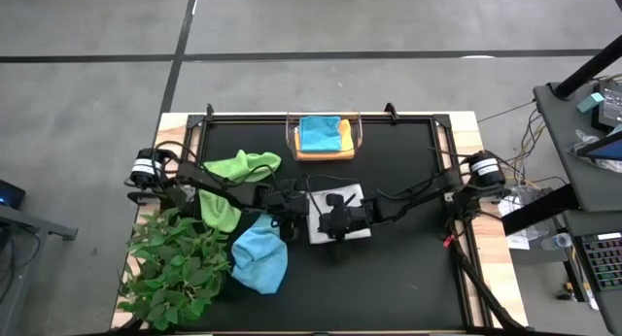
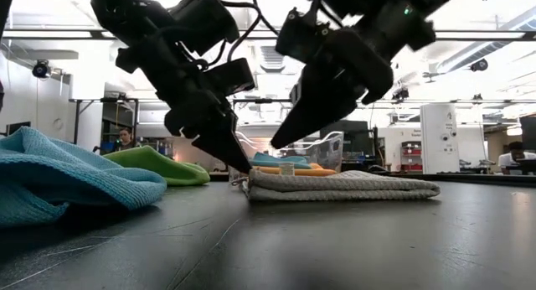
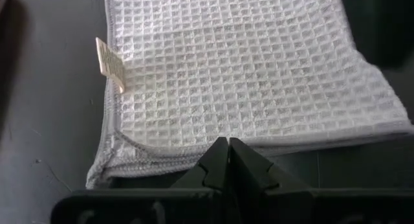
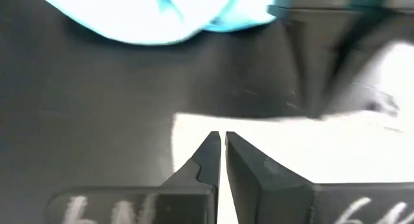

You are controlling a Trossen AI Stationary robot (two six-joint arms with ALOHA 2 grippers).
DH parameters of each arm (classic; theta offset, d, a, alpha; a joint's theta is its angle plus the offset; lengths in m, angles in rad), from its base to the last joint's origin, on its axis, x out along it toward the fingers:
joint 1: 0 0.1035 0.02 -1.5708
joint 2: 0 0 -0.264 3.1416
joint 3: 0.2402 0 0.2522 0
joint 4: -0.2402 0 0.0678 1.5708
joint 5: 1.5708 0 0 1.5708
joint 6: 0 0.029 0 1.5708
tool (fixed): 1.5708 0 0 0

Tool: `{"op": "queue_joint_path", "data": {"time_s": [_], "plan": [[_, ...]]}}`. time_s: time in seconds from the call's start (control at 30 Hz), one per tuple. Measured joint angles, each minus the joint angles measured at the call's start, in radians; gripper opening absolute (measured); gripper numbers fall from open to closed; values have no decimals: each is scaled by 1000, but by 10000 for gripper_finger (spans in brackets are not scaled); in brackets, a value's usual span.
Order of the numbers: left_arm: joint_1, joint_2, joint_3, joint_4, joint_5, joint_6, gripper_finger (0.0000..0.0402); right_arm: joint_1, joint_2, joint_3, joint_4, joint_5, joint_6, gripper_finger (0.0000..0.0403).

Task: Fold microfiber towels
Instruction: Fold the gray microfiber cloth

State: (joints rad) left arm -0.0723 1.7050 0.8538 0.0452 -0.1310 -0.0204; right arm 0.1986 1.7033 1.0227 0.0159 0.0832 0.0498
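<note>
Pale grey-white towel [image 1: 342,218] lying folded flat mid-table, partly covered by both arms from above, with the left part and the top and bottom edges showing. Much clearer in the low view [image 2: 343,185]: a neat low stack with a small tag standing up on top. Left gripper [image 3: 228,146] clenched shut, tips right at the towel's stitched edge; hard to say whether any fabric is actually pinched or just touched. Right gripper [image 4: 222,141] also closed, only a hairline slit between the fingers, tips over the white cloth edge, no cloth visibly between them. Everything past that in the right wrist view smeared and washed out, just a blue blob further off.

Light blue towel [image 1: 260,258] crumpled near the front left, partly tucked beside the plant [image 1: 175,268]. Lime green towel [image 1: 233,181] bunched up behind it, with the left arm cutting across it. Clear bin [image 1: 326,140] at the back edge holding a teal towel [image 1: 319,132] on top of a yellow-orange towel [image 1: 342,137], the lower one showing only as a sliver.
</note>
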Motion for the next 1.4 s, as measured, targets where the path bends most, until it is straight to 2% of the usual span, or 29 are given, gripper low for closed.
{"op": "queue_joint_path", "data": {"time_s": [0.17, 0.33, 0.5, 0.67, 0.8, 1.13, 1.4], "plan": [[0, 0, 30, 3, -4, 0, 1, 0, -93, -40, -94, 101, -2, 15], [12, 0, 58, 3, -5, 0, 7, 0, -180, -108, -85, 150, -7, 15], [52, 0, 57, -3, -21, 8, 54, 0, -230, -182, -4, 188, -12, 14], [95, 0, 56, -2, -107, 2, 112, 0, -245, -250, 112, 189, -21, 14], [114, 8, 49, -3, -111, 0, 139, -1, -241, -272, 154, 190, -25, 14], [114, 26, 20, 8, -42, -29, 143, -1, -240, -308, 206, 195, -29, 14], [114, 44, 16, 51, -41, -29, 143, -1, -240, -309, 207, 206, -28, 14]]}}
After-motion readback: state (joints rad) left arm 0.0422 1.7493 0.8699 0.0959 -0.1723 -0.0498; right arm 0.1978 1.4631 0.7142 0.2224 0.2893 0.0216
